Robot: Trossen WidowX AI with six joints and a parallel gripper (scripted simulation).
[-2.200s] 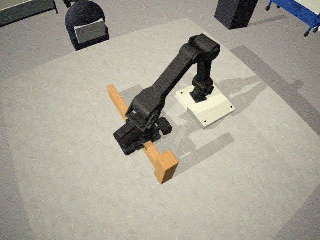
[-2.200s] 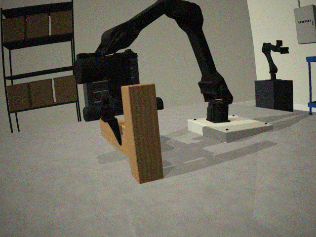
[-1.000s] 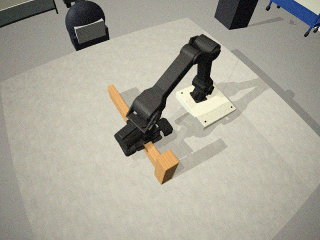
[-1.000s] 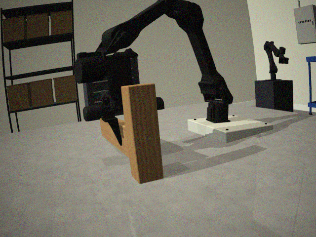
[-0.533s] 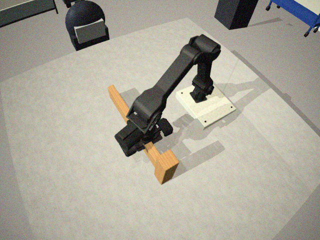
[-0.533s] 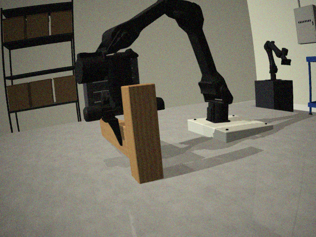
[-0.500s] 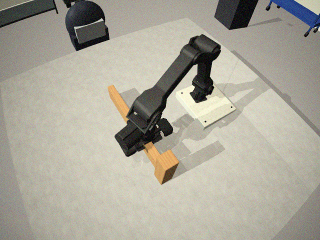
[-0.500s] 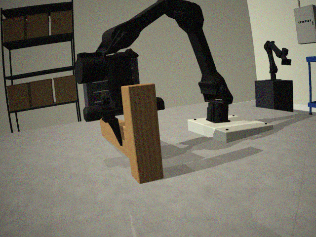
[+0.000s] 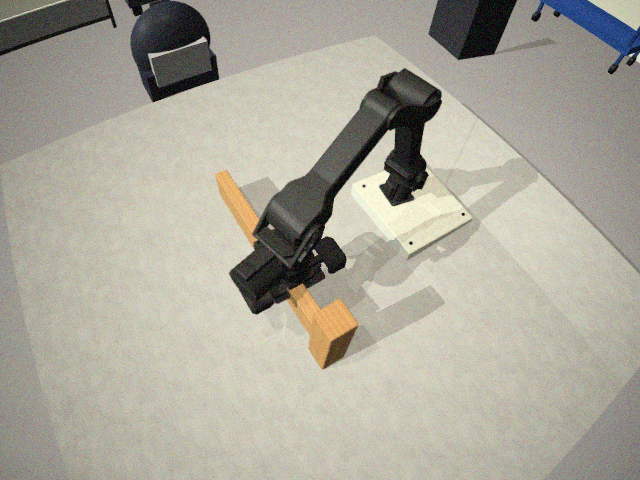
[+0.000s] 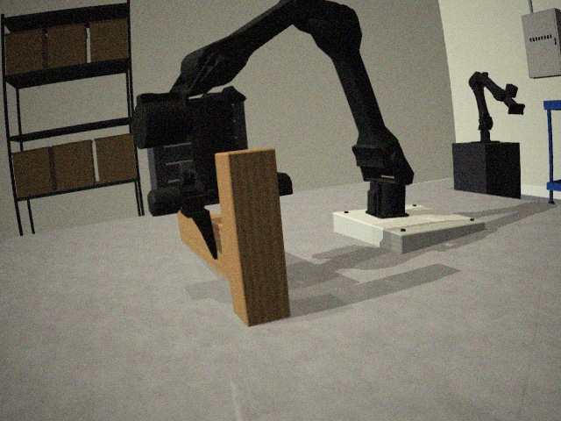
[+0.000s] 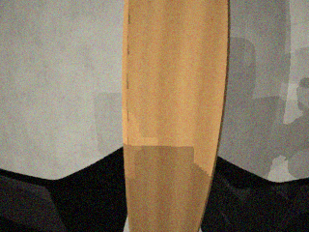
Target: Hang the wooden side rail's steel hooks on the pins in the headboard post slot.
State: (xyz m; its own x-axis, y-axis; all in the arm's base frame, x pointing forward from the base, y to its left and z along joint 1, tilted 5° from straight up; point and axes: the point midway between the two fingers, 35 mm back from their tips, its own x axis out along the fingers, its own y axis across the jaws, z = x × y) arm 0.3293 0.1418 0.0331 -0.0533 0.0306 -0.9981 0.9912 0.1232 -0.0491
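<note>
The wooden side rail (image 9: pixel 235 204) (image 10: pixel 192 239) (image 11: pixel 174 72) runs from the far left to the headboard post. My gripper (image 9: pixel 289 290) (image 10: pixel 217 245) (image 11: pixel 161 147) is shut on the rail near its post end, one finger on each side. The headboard post (image 9: pixel 333 330) (image 10: pixel 258 235) stands upright on the table. The rail's near end meets or nearly meets the post's inner side, above the table. The hooks, the slot and the pins are hidden, so I cannot tell whether the hooks sit on the pins. Whether the far end touches the table is unclear.
The arm's pale base plate (image 9: pixel 439 227) (image 10: pixel 435 223) lies right of the rail. The arm reaches over the rail from there. A dark chair (image 9: pixel 168 31) stands beyond the table's edge. A shelf rack (image 10: pixel 67 129) and another small arm (image 10: pixel 482 109) are in the background.
</note>
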